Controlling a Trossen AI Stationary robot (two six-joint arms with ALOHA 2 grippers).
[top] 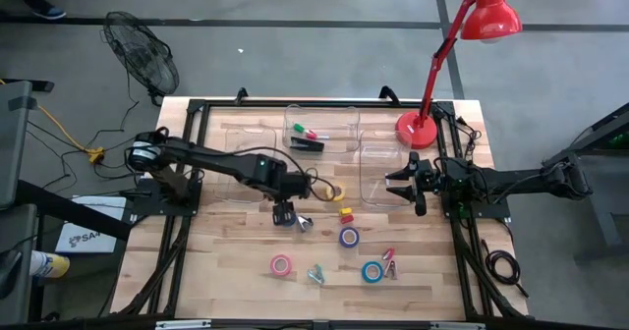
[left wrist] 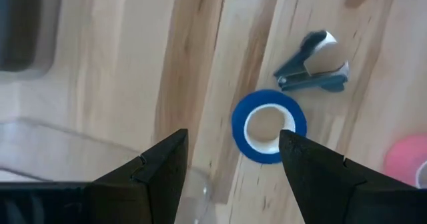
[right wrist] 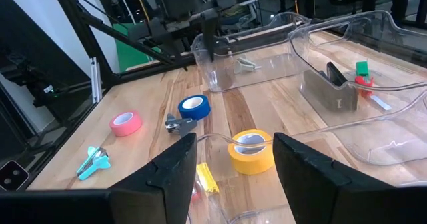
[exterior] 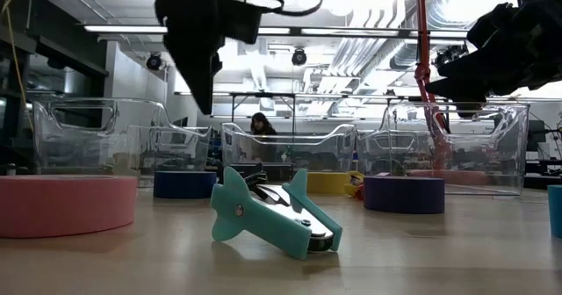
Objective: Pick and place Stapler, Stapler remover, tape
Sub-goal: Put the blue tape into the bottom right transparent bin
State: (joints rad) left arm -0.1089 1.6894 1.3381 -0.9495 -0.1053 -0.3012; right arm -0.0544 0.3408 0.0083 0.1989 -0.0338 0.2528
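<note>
The left gripper [top: 284, 215] hung over the middle of the table [top: 226, 271] with its fingers spread and nothing between them; in the left wrist view the blue tape roll [left wrist: 268, 125] lay flat directly below and just ahead of the gap, so a plain descent looked, in my judgement, enough to straddle it; a dark staple remover [left wrist: 312, 65] sat just beyond that roll and a pink tape roll [left wrist: 407, 163] off to one side. The black stapler [top: 307, 144] already rested inside the clear bin [top: 346, 119] at the back of the table, its long axis running across the table. Further right lay the yellow tape roll [top: 333, 192] and the purple tape roll [top: 349, 236]. The right gripper [top: 405, 186] waited over the right-hand clear bin, also spread and empty, plainly farther from the blue roll than the left. No brand or readable writing showed on any task item.
</note>
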